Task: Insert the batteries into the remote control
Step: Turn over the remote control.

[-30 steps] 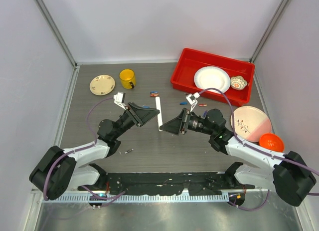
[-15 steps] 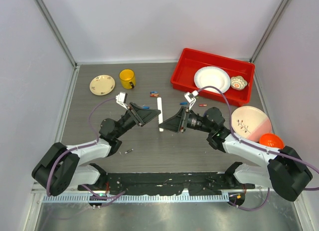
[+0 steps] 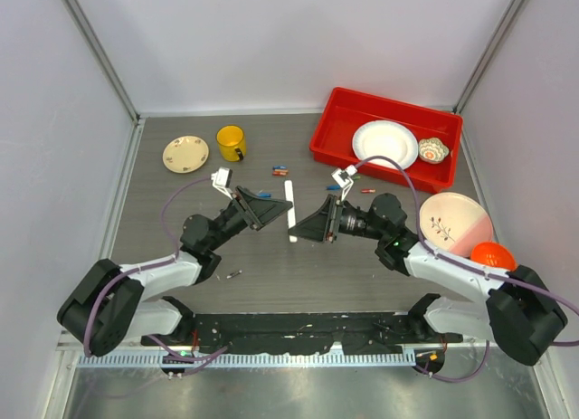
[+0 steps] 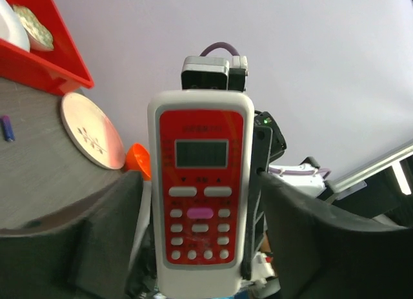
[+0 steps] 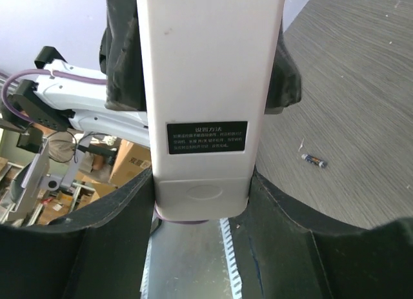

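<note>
The remote control [image 3: 290, 211] is held up in the air between my two grippers above mid-table. My right gripper [image 3: 306, 229] is shut on its lower end. The right wrist view shows the plain white back [image 5: 206, 86] with a black label, and a finger [image 5: 284, 208] pressed on each side. My left gripper [image 3: 270, 204] is open and faces the red button face [image 4: 200, 183], a little short of it. Small batteries lie on the table: a pair [image 3: 280, 171] behind the remote, one [image 3: 333, 188], one [image 3: 368, 191], and one [image 3: 233, 274] near the left arm, also in the right wrist view [image 5: 313, 160].
A red bin [image 3: 336, 137] at the back right holds a white plate [image 3: 384, 144] and a small bowl [image 3: 433, 150]. A pink plate [image 3: 455, 222] and an orange bowl [image 3: 492, 257] sit at the right. A yellow mug [image 3: 231, 143] and a saucer [image 3: 185, 154] stand at the back left.
My left gripper has opened wider beside the remote, but has barely moved. The right gripper and remote have barely moved.
</note>
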Action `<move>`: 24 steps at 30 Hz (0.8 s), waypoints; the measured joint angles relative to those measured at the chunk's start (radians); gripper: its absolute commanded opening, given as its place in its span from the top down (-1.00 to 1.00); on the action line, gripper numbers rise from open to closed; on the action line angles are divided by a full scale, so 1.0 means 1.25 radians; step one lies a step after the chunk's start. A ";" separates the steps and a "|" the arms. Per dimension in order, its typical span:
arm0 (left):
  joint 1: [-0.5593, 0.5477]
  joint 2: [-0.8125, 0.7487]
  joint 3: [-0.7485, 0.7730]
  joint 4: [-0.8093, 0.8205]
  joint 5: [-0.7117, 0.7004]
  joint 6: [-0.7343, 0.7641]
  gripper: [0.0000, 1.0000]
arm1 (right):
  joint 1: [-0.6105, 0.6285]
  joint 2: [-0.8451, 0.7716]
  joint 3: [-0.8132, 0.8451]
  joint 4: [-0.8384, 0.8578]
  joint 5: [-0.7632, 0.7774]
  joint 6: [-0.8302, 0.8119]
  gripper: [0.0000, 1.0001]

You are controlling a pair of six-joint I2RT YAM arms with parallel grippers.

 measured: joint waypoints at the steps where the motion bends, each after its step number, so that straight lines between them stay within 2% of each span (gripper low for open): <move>1: 0.000 -0.003 0.000 -0.009 -0.001 0.006 -0.99 | 0.001 -0.015 0.005 -0.038 -0.001 -0.022 0.54; 3: 0.001 -0.027 0.006 -0.069 -0.008 0.024 -0.99 | 0.003 -0.054 0.030 -0.158 0.005 -0.089 0.56; 6: 0.002 -0.109 0.038 -0.252 -0.042 0.088 -0.99 | 0.013 -0.104 0.108 -0.376 0.047 -0.215 0.63; 9: 0.003 -0.175 0.085 -0.416 -0.095 0.153 -0.99 | 0.038 -0.120 0.213 -0.594 0.159 -0.347 0.63; 13: -0.001 -0.202 0.186 -0.646 -0.181 0.240 -0.99 | 0.122 -0.107 0.295 -0.793 0.361 -0.457 0.63; 18: -0.062 -0.177 0.268 -0.840 -0.293 0.316 -0.99 | 0.216 -0.053 0.329 -0.937 0.556 -0.510 0.63; 24: -0.146 -0.123 0.292 -0.937 -0.375 0.356 -0.72 | 0.252 -0.028 0.335 -1.015 0.678 -0.518 0.63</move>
